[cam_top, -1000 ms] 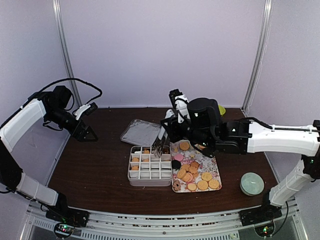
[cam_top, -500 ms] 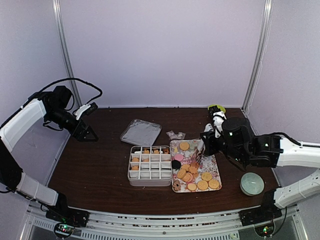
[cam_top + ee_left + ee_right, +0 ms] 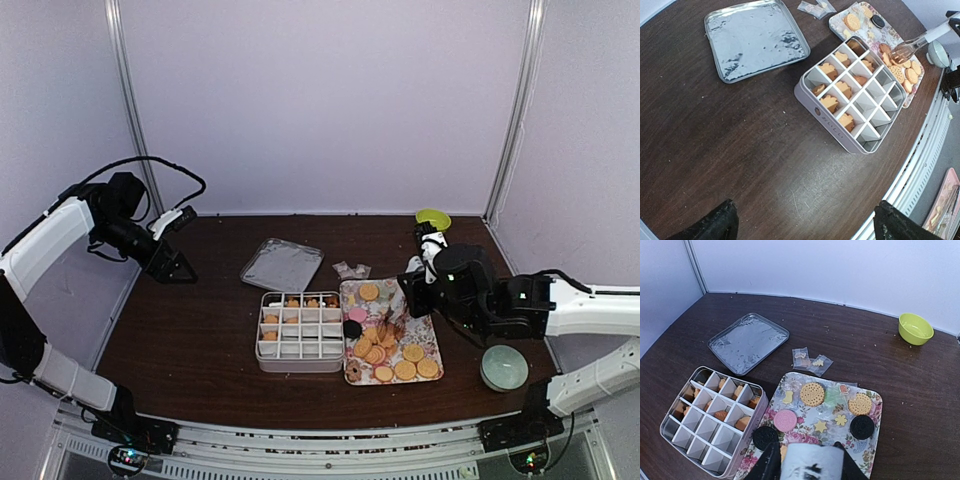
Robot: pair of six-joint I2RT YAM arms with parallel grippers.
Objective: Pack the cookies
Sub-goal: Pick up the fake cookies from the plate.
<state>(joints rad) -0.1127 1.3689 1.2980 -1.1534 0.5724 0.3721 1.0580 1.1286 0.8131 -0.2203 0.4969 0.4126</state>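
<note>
Dark brown wood fills the middle of the overhead view, with pale lilac walls behind it. Right of centre, the cookies [image 3: 388, 348] lie heaped on a floral tray [image 3: 872, 442]. They are mostly golden, with a pink one and two dark ones (easiest to pick out from the right wrist camera). More golden pieces stand in the top row and left column of a white divided box [image 3: 827, 120], which sits just beside the tray's left edge. A silver lid [image 3: 282, 265] lies flat above and left of the box, and a green bowl [image 3: 433, 217] sits near the back wall at upper right.

The left gripper [image 3: 172, 265] hangs over the table's left side, well apart from the box, its fingers spread wide and holding nothing. The right gripper [image 3: 807, 462] is over the tray's right half — its black fingers pinch what looks like the pale handle end of the metal tongs [image 3: 910, 47]. The tong tips reach down among the cookies on the tray, but I can't tell whether they touch one.
</note>
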